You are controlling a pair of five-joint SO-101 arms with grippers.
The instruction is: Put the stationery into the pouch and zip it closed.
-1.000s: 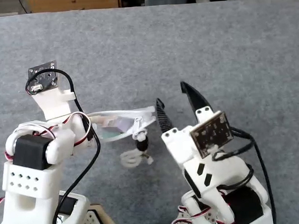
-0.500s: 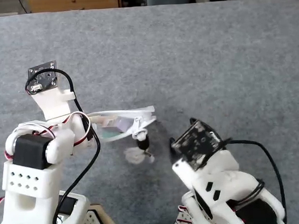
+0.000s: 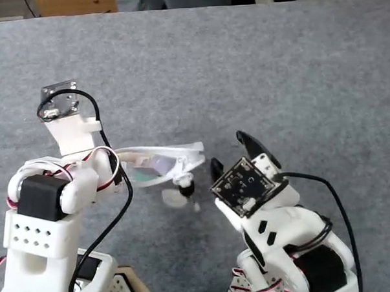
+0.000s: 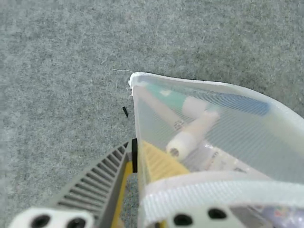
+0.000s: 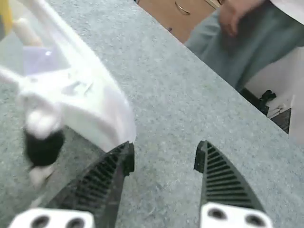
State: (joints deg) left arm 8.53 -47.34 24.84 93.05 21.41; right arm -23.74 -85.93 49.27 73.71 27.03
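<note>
1 pouch (image 3: pixel 158 162) at table centre, at least 4 stationery pcs (image 4: pixel 190 135) inside. 2 grippers: L gripper (image 4: pixel 135 156) clamped on the pouch's 9 o'clock end; R gripper (image 3: pixel 228 151) fingers apart, at the pouch's 3 o'clock, nr 1 zip pull (image 3: pixel 183 181).

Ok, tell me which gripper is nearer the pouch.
Left. The left gripper is clamped on one end of the pouch, holding it. The right gripper is open beside the pouch's opposite end, near the zipper pull.

Likely a robotics lab: a left robot arm (image 3: pixel 48 204) and right robot arm (image 3: pixel 286 236) at a grey felt-covered table (image 3: pixel 178 62), a wooden cabinet (image 5: pixel 183 14) behind.
</note>
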